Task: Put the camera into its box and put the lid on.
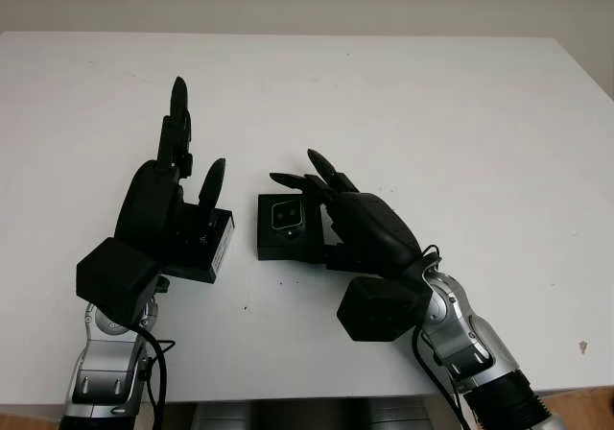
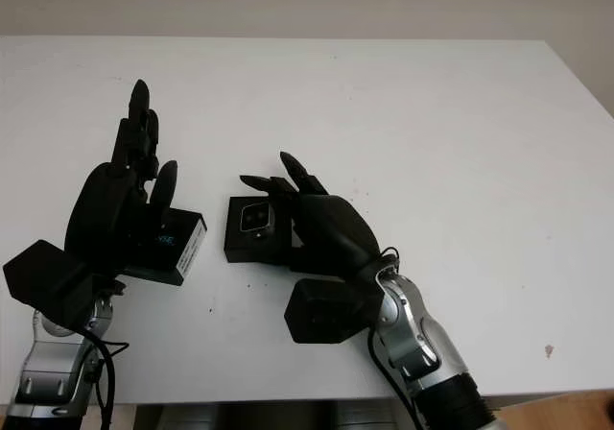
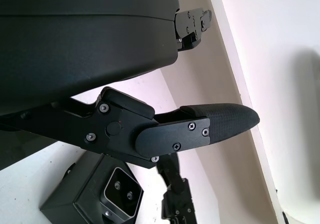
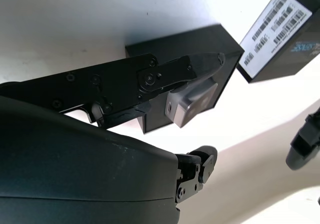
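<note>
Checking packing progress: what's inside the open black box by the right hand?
The camera sits in the box, lenses up. The right hand covers the box's right side; what is beneath the camera is hidden.

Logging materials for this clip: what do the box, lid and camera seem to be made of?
Box: matte black, probably cardboard, with crisp square edges. Lid: likely the same, with a white barcode label on its side. Camera: smooth silver-grey shell, metal or plastic, I can't tell which.
</note>
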